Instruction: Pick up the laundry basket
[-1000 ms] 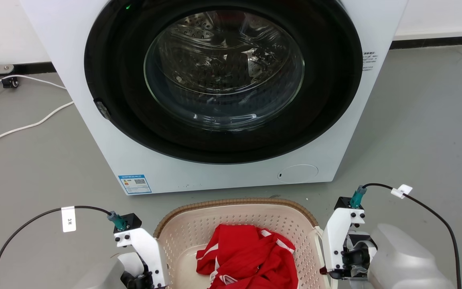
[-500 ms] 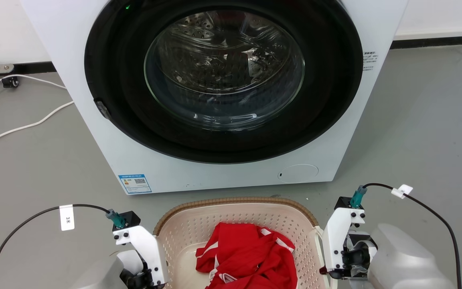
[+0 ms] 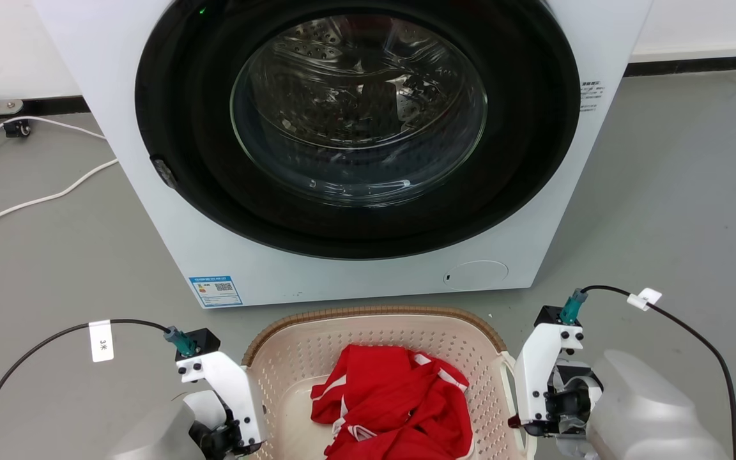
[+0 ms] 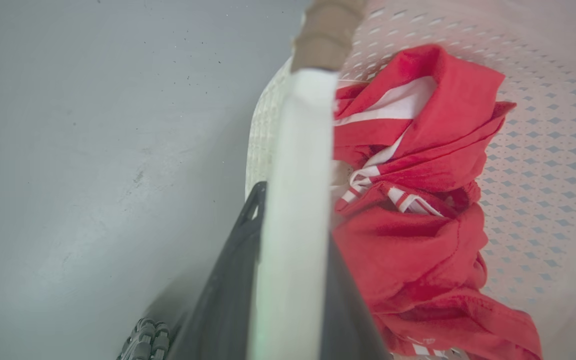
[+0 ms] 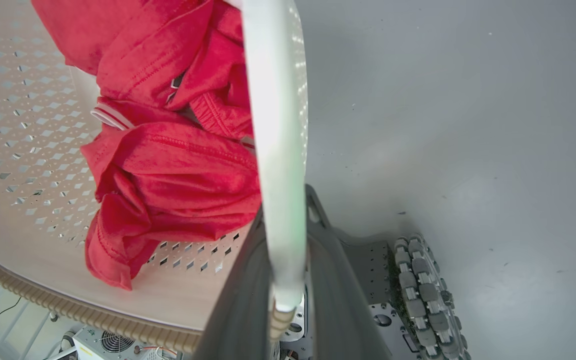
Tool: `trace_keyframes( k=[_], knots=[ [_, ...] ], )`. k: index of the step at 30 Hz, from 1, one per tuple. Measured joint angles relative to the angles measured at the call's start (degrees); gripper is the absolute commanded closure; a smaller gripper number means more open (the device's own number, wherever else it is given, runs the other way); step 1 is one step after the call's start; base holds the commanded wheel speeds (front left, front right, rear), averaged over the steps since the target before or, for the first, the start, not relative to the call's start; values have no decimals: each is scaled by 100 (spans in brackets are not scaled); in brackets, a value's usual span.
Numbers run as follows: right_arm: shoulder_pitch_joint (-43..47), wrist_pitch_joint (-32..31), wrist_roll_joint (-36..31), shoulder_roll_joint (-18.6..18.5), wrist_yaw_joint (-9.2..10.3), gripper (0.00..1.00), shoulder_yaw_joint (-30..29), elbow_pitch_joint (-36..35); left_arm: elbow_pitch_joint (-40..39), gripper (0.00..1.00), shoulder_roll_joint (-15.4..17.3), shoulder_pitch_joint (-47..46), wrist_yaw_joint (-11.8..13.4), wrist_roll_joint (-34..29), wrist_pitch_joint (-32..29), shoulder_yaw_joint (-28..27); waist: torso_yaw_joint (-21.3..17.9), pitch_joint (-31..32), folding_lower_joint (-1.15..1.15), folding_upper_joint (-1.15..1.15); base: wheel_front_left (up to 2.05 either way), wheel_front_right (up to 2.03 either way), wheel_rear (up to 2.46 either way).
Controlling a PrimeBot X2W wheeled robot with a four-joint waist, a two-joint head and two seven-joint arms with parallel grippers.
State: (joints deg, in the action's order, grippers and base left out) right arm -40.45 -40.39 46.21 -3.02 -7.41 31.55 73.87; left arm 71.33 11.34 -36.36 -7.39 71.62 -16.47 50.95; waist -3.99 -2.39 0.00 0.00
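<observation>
The left handle point(image 4: 308, 125) of the basket point(image 3: 374, 314) is pinched between the jaws of the left gripper point(image 4: 295, 215), and the right handle point(image 5: 275, 125) is pinched between the jaws of the right gripper point(image 5: 285, 205). The basket is thus held between the two pairs of jaws, near the washer point(image 3: 342, 281). A red cloth point(image 3: 400, 402) is seen in it, on the inner side of each pair of jaws.

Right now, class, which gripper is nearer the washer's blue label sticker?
Left. The left gripper, shut on the left handle of the laundry basket, sits near the blue label; the right gripper holds the far handle, across the basket.
</observation>
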Motion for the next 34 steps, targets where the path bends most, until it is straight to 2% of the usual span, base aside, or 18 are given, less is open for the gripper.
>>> trace_keyframes(
  k=[34],
  knots=[
    [3, -48, -178, 2, 0, 100, -200, 0, -3, 100, 3, 1, 1, 168, -34, 87, -27, 64, 0, 0, 0, 0, 0]
  ],
)
